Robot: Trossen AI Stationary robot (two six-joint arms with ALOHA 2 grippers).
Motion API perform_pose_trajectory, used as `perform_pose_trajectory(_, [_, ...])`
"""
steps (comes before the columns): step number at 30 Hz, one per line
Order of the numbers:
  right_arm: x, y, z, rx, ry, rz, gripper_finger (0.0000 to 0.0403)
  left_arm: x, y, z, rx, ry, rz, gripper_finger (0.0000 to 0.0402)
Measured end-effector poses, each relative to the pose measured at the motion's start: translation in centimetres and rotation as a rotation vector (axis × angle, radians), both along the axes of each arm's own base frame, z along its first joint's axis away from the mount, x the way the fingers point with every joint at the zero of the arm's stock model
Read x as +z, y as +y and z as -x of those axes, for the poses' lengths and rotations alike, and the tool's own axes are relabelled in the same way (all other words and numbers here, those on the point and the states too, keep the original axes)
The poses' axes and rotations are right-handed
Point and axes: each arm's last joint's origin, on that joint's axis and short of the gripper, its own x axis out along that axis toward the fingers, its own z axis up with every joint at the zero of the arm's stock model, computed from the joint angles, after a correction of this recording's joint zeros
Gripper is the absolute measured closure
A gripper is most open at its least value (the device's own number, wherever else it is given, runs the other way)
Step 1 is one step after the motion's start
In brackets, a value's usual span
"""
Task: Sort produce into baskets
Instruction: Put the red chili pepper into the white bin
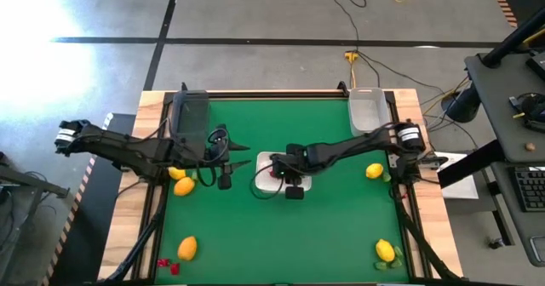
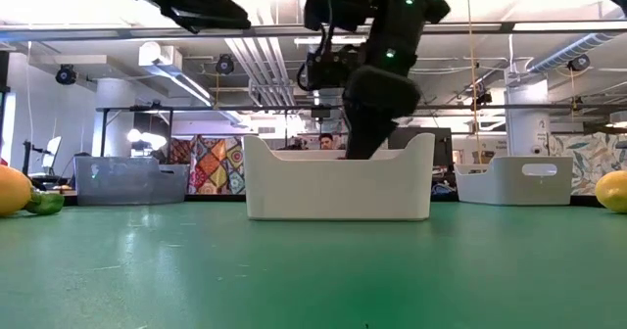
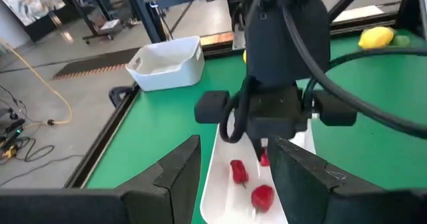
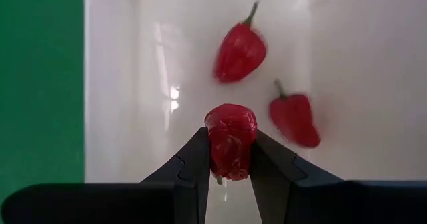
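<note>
A white tray [image 1: 262,160] sits at the middle of the green table. Two small red peppers [image 4: 240,51] [image 4: 293,117] lie on its floor. My right gripper [image 1: 287,178] reaches down into the tray, shut on a third red pepper [image 4: 230,141]. In the low view its fingers [image 2: 367,138] dip behind the tray's wall [image 2: 338,187]. My left gripper [image 3: 230,177] hovers just left of the tray, open, with nothing between its fingers, pointing toward the tray. My right gripper pinches the red pepper by its two sides [image 4: 212,144] between its fingertips. The fingers come steeply from above, slanting toward the table's left. The pepper sits over the tray's floor beside the other two; whether it touches the floor I cannot tell.
A dark bin [image 1: 189,116] stands at the far left and a white bin [image 1: 368,109] at the far right. Lemons lie at the left [image 1: 183,184], right [image 1: 375,171] and near right [image 1: 386,250]. An orange fruit [image 1: 187,248] and red bits [image 1: 167,266] lie near left.
</note>
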Motion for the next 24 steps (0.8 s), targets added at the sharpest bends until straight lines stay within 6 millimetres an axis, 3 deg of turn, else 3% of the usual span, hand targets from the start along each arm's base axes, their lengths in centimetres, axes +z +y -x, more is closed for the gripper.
perform_pose_trajectory(10, [-0.9, -0.1, 0.0, 0.005, 0.040, 0.047, 0.0314, 0.3, 0.0, 0.1, 0.001, -0.011, 0.005, 0.0243])
perform_pose_trajectory(20, [-0.9, -0.2, 0.1, -0.010, 0.051, 0.074, 0.0222, 0.1, 0.0, 0.2, -0.004, 0.002, 0.028, 0.0243])
perform_pose_trajectory(24, [0.6, -0.2, -0.1, -0.008, 0.045, 0.082, 0.0194, 0.2, -0.3, 0.2, -0.015, 0.001, 0.038, 0.0243])
